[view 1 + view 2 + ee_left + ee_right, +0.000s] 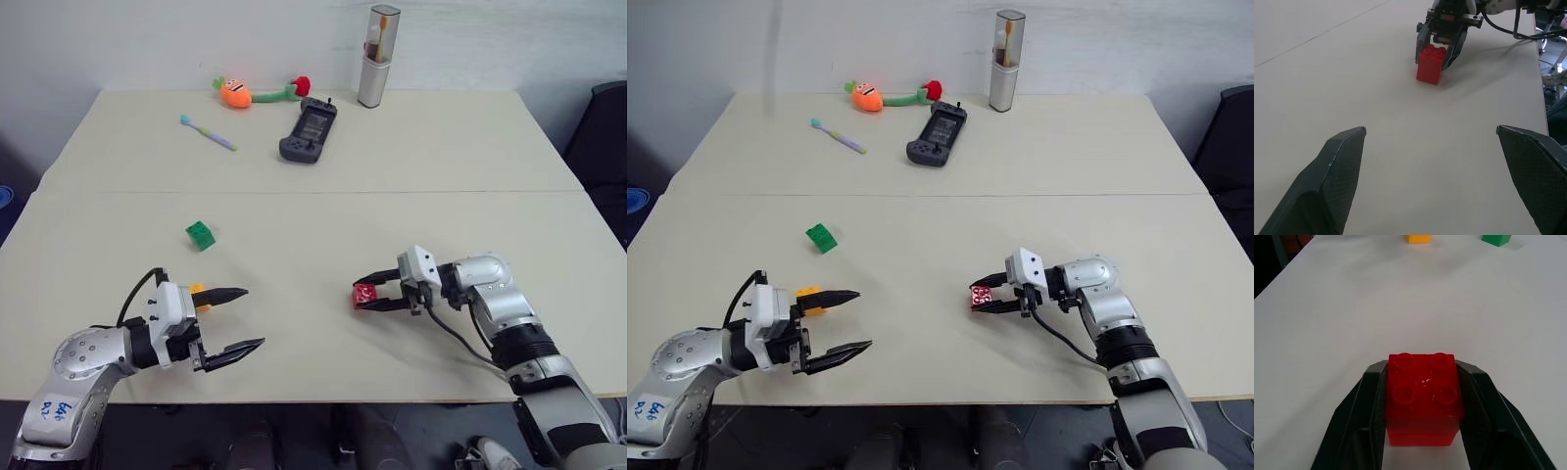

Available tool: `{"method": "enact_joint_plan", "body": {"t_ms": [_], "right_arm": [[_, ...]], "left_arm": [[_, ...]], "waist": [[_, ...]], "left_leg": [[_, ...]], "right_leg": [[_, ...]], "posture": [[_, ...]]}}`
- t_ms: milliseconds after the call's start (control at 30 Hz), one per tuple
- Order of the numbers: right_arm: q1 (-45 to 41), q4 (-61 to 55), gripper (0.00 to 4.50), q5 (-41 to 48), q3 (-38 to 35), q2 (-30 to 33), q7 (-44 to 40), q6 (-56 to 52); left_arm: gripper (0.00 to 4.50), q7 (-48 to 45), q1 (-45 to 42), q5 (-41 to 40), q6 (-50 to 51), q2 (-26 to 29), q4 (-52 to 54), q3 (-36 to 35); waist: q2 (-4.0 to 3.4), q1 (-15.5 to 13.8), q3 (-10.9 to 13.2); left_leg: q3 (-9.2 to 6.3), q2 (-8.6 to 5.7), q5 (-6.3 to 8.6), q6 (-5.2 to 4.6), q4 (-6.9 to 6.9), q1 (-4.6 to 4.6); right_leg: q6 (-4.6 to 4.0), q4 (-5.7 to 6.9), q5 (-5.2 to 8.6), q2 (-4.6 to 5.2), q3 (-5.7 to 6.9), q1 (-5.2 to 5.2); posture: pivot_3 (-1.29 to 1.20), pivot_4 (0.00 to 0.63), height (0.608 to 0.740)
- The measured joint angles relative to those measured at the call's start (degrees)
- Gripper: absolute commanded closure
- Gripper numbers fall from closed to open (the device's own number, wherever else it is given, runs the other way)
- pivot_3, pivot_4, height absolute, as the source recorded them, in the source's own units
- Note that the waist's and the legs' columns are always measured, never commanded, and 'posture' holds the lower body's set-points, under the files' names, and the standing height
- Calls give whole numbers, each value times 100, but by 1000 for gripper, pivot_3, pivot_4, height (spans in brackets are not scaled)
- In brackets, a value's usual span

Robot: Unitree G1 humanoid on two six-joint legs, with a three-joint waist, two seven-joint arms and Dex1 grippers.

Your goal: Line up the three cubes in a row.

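A: Red cube (364, 296) sits lower right of centre in the head view, between the fingers of the right gripper (373, 293), jaws narrow, flanking it.

B: Others?

A: Green cube (201, 235) left of centre; orange cube (199, 296) below it, just behind the left gripper (241, 320), jaws wide, empty.

B: Wrist views?

A: Right wrist view shows the pads against the red cube's 2 sides; whether they grip, can't tell.

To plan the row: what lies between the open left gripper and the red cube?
Bare table, the left wrist view shows, from left gripper to red cube.
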State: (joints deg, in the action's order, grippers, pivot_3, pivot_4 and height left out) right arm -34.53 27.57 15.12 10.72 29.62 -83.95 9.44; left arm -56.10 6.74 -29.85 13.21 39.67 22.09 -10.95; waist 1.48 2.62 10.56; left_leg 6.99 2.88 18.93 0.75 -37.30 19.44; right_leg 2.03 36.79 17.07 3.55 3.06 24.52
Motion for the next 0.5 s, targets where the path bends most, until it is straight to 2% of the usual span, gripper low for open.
{"method": "enact_joint_plan", "body": {"t_ms": [167,267,367,500], "right_arm": [[161,-736,17,288,-269,91,2,-7],[379,-1453,17,621,-606,252,108,-142],[1027,-2276,17,1164,-1189,492,231,-349],[2282,-3010,17,1908,-1884,182,815,-568]], "left_arm": [[0,104,44,-34,98,104,5,-271],[0,171,394,-302,412,214,150,-793],[0,267,1125,-571,636,212,229,-1698],[0,771,1473,-627,499,-315,-337,-2944]], "waist": [[0,-12,1],[-1,-9,1],[0,-38,0],[0,-105,0]], "left_leg": [[-1,0,3,-5,0,1],[-2,2,6,-4,6,2],[-8,7,15,-3,17,0],[-10,6,30,-24,11,2]], "right_leg": [[0,1,0,0,1,1],[0,-3,0,0,1,2],[-5,-24,4,-3,10,-2],[-6,-27,4,-3,13,-5]], "posture": [[0,150,740],[0,150,740],[0,150,740],[0,150,740]]}}
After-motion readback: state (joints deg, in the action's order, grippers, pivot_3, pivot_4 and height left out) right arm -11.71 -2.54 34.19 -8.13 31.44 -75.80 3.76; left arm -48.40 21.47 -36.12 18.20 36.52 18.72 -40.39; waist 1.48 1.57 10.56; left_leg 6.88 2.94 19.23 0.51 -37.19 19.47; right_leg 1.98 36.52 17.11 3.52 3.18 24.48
